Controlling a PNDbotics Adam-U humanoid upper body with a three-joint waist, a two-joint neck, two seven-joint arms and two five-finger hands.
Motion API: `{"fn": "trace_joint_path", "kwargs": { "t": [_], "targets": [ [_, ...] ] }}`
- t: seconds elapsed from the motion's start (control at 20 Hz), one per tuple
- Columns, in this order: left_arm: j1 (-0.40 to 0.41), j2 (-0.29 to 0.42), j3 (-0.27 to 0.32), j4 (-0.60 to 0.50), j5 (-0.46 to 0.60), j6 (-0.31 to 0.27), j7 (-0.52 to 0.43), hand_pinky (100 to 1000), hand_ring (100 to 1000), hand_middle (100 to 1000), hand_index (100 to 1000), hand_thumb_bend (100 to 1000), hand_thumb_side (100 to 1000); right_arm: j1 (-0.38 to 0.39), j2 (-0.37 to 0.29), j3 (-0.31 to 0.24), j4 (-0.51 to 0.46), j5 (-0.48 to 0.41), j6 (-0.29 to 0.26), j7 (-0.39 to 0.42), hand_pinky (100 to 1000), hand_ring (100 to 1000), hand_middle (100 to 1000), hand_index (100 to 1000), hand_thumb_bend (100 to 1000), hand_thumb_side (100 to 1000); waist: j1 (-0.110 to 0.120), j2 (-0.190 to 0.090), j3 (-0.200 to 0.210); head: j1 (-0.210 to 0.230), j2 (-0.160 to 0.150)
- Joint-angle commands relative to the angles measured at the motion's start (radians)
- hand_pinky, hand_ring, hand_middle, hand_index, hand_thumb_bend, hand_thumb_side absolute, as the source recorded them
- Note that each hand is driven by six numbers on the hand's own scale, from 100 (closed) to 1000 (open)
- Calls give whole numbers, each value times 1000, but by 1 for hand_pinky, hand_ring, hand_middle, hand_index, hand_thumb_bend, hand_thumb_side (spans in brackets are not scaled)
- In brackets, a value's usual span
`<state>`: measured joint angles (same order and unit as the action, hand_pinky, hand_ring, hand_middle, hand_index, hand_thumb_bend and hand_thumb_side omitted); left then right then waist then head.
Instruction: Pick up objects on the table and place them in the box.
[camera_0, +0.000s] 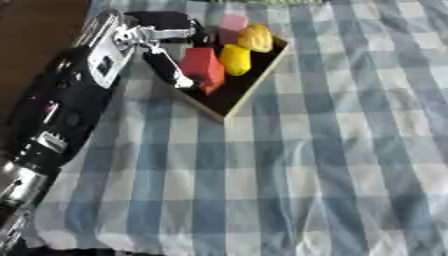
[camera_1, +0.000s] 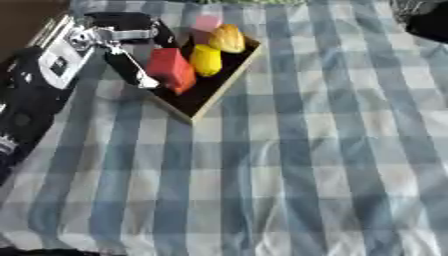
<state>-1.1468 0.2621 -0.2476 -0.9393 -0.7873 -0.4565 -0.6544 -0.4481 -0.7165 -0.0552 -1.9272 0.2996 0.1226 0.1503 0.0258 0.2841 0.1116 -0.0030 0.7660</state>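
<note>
nearest to us we see only the cloth, checked in blue and white, spread over the whole table with nothing standing on its near half. from the near left corner one arm runs up and away from us, black with silver joints, ending at the far left in the left hand.

that hand sits at the left side of one box, a shallow dark tray with a pale wooden rim, set cornerwise so that one corner points toward us. the hand's fingers are curled round a red block; one dark finger with a pale tip lies down the block's left face, and the rest of the hand lies behind it. the block stands in the left part of the box; we cannot tell whether it touches the floor of the box.

we count five things in the box in all. at the near right side of the red block is one orange block. just right of the red block is one yellow piece, rounded. beyond that, at the far right corner, lies one orange-yellow piece, ridged. left of it, at the far edge, is one pink block.

in the right eye view something dark shows at the far right corner; we cannot make out what it is.
</note>
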Motion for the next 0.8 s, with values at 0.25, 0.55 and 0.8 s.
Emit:
{"fn": "trace_joint_path", "kwargs": {
  "t": [0.25,0.55,0.8],
  "targets": [
    [-66,4,44,32,-10,-34,-74,809,754,607,759,239,193,-13,-16,-10,-5,-8,-5,5,927,1000,741,897,100,430,8,-26,1,0,4],
    [-76,-4,62,59,11,-45,-110,805,750,602,755,227,189,-9,-15,-13,0,-5,-3,3,927,1000,740,897,100,429,7,-19,-1,0,4],
    [-81,-20,79,99,-32,-33,-107,809,761,626,779,247,215,-16,-9,-11,-1,-6,-7,8,927,1000,740,898,100,430,6,-13,-3,2,4]
  ]
}}
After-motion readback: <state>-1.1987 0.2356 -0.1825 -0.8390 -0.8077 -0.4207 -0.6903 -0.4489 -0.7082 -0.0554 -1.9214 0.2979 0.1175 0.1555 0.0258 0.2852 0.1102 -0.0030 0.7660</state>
